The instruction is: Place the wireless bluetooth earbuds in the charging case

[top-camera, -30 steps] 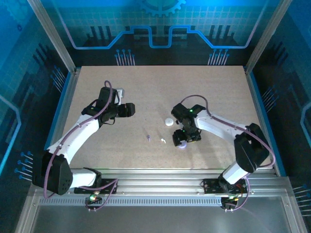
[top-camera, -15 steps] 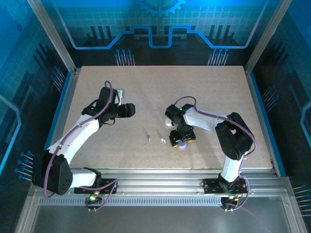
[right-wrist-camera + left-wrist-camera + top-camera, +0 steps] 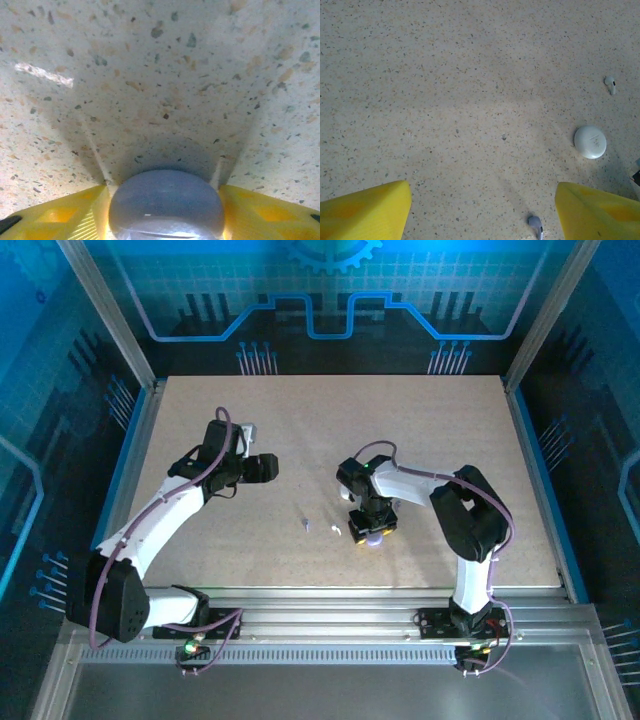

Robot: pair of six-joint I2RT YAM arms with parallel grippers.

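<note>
A lavender charging case [image 3: 166, 202] sits on the speckled table, and my right gripper [image 3: 165, 197] is closing on it, a yellow finger on each side. From above, the case [image 3: 373, 538] peeks out under that gripper [image 3: 371, 528]. A lavender earbud [image 3: 304, 524] and a white earbud [image 3: 336, 530] lie just to its left. My left gripper [image 3: 268, 467] hovers open farther left. Its yellow fingers [image 3: 365, 210] frame bare table, with the lavender earbud [image 3: 536, 226] low between them. A round white case [image 3: 590, 142] and the white earbud [image 3: 610, 84] lie beyond.
The tabletop [image 3: 330, 420] is fenced by metal frame posts [image 3: 135, 430] on the left and right and a blue back wall. Both arm bases sit on the rail [image 3: 330, 625] along the near edge.
The right gripper shifted slightly left and its jaws narrowed onto the lavender case, while the right elbow folded in toward the centre. The left arm stayed still.
</note>
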